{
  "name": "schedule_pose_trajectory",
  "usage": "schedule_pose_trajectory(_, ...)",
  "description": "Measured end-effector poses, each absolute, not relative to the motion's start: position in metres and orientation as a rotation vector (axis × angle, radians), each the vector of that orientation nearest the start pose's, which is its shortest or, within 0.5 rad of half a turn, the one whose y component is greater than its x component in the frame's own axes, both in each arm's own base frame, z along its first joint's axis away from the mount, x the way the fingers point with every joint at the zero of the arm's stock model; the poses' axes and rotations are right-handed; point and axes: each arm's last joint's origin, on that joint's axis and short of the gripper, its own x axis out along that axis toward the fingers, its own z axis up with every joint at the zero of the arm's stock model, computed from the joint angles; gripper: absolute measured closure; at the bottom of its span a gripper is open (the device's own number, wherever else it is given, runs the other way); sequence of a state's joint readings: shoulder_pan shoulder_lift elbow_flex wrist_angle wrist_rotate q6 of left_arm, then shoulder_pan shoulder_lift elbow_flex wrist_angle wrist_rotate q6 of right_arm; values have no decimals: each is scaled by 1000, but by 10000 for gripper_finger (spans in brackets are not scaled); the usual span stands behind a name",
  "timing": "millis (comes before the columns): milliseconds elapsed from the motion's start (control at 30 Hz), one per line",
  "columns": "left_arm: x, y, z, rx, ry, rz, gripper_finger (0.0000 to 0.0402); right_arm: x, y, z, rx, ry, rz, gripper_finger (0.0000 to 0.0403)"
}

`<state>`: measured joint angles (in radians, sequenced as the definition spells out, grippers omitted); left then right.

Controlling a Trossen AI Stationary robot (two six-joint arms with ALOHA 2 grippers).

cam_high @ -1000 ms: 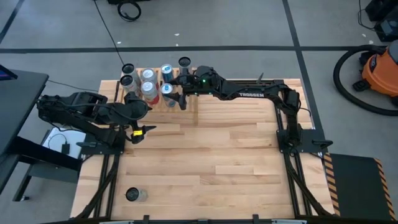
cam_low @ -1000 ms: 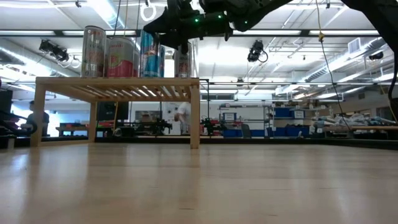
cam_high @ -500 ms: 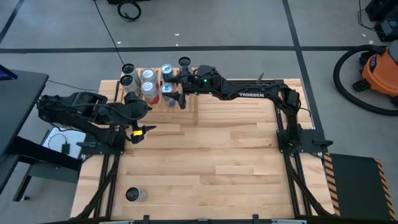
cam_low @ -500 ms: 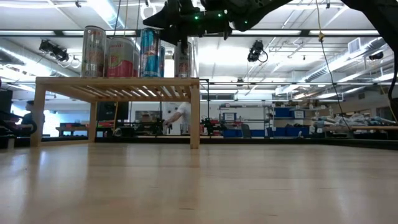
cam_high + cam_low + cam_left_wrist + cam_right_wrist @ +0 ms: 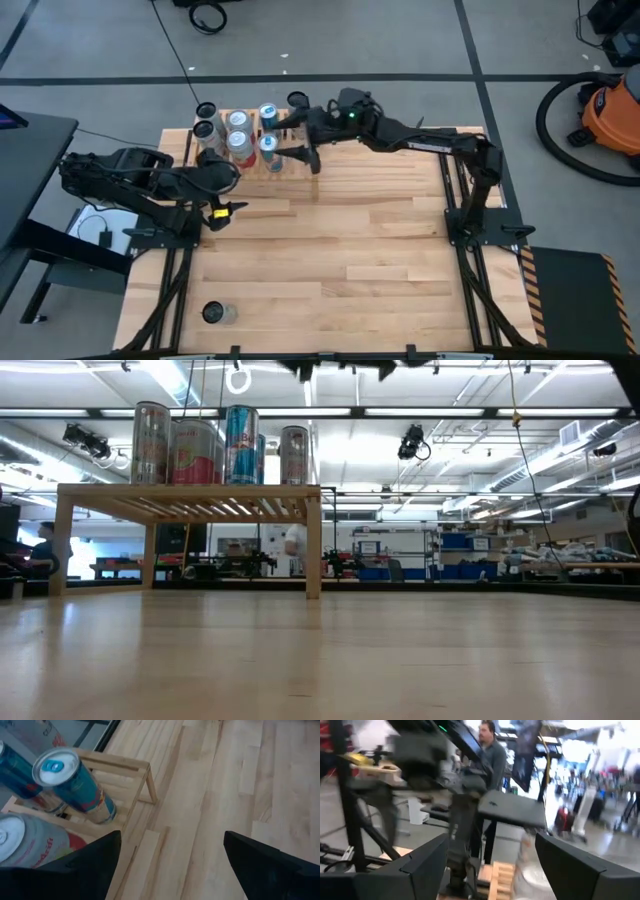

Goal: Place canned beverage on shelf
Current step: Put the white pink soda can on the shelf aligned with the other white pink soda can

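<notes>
Seen from overhead, the right gripper [image 5: 303, 148] hung with its fingers apart and empty above the near edge of the slatted wooden shelf [image 5: 283, 160], where a cluster of cans [image 5: 240, 133] stood upright; the left gripper [image 5: 222, 213] waited beside the shelf's left end, and a lone can [image 5: 214, 313] stood at the table's near left corner. At table height, several cans lined the shelf top [image 5: 190, 489], two blue ones [image 5: 240, 445] among them, with the right arm barely in view overhead. The left wrist camera showed dark fingers [image 5: 82, 865] spread wide over bare planks beside a blue can [image 5: 75, 782]. The right wrist camera showed blurred room, the other arm, shelf slats, cans and parted fingers [image 5: 415, 865]. The placement looked complete; fetching the lone can seemed next.
</notes>
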<state>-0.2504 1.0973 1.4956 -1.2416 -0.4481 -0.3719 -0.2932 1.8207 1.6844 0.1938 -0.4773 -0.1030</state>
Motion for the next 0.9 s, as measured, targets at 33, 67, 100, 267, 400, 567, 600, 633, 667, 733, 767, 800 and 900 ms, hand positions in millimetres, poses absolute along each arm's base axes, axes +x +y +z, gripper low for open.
schedule_pose_trajectory(33,162,-28,418,-60,752,331,42,411,-106,397,-156,-72,196,95)
schedule_pose_trajectory(67,161,-28,418,-57,760,332,42,408,-100,401,-183,-76,206,95)
schedule_pose_trajectory(100,161,-28,417,-57,762,333,42,406,-94,405,-207,-83,218,95)
schedule_pose_trajectory(267,161,-28,418,-90,752,345,42,403,-65,411,-340,-62,224,84)
schedule_pose_trajectory(400,162,-28,418,-146,739,366,42,401,-44,410,-432,9,193,54)
schedule_pose_trajectory(567,162,-28,418,-167,730,375,42,402,-22,404,-384,80,181,16)
schedule_pose_trajectory(600,162,-28,418,-167,730,375,42,402,-18,403,-359,91,190,12)
schedule_pose_trajectory(633,162,-28,418,-167,729,375,42,402,-14,402,-338,105,201,9)
schedule_pose_trajectory(667,162,-28,418,-168,728,375,42,401,-10,400,-330,121,218,7)
schedule_pose_trajectory(733,162,-28,418,-168,727,374,42,401,-1,397,-318,151,268,5)
schedule_pose_trajectory(767,162,-28,418,-168,727,375,42,401,4,396,-306,160,287,5)
schedule_pose_trajectory(800,162,-28,418,-168,725,376,42,401,10,395,-285,169,304,5)
schedule_pose_trajectory(900,162,-28,419,-166,715,399,42,401,27,389,-226,212,349,7)
